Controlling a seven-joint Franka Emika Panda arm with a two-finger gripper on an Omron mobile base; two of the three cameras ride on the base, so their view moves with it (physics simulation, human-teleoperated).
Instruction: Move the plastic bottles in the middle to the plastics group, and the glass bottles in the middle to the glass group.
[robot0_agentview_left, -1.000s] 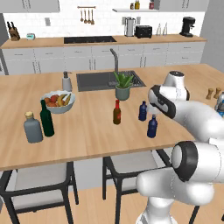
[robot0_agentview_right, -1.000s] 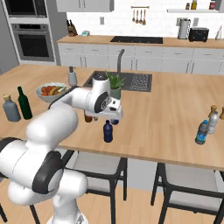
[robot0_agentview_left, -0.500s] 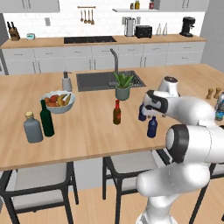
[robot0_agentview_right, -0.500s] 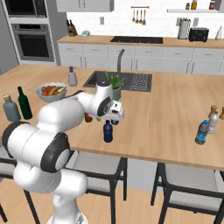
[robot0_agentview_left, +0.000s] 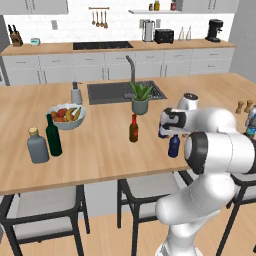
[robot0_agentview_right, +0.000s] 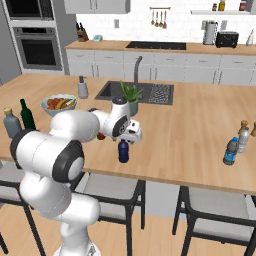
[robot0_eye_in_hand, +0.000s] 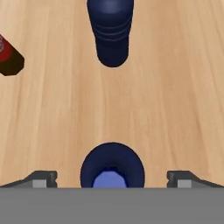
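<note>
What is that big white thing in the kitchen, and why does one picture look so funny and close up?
The big white thing is a robot arm in a pretend, computer-drawn kitchen. Two pictures come from cameras behind the arm, one on its left and one on its right, so both show the same wooden island counter from two sides. The funny close one comes from a camera on the robot's hand, looking straight down. At its bottom you see the two tips of the claw, spread wide open, with the blue cap of a dark blue bottle between them. The claw is not squeezing it, so nothing is held. A second dark blue bottle stands nearby, and a small brown bottle with a red neck. Far left stand a tall green bottle, a grey bottle and a fruit bowl.
</note>
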